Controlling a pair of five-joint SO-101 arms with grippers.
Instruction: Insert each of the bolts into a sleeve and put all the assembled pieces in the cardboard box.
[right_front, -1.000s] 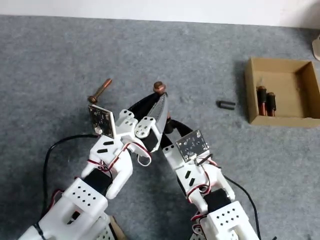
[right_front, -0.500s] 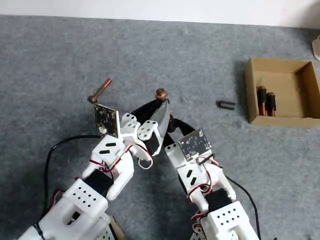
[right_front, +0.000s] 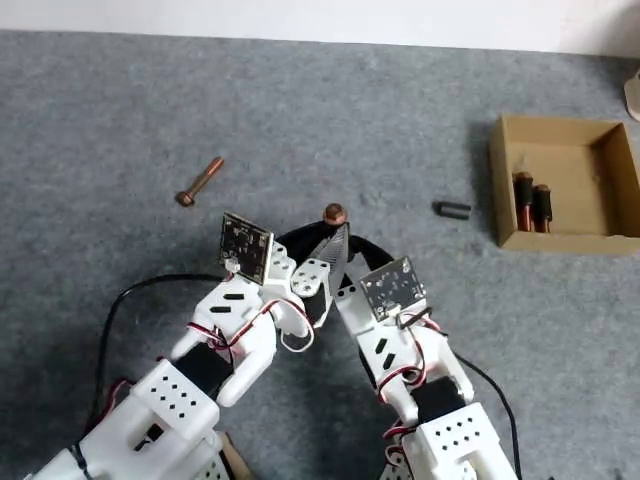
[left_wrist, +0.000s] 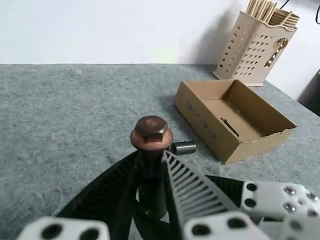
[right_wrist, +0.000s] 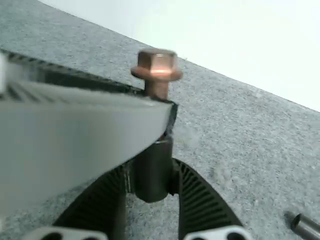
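In the lower centre of the high view the two arms meet tip to tip. The left gripper pinches a copper bolt by its shank just under the flanged head. The right gripper clamps a dark sleeve upright beneath it. The shank appears to enter the sleeve's mouth, though how deep cannot be told. The step in hand looks like seating the bolt. To do it well, the shank needs to line up with the bore, the right arm should brace the sleeve, and the left should press along the axis, letting go only once the head nears the rim. A loose bolt lies in the upper left. A loose sleeve lies just left of the cardboard box at right, which holds two assembled pieces.
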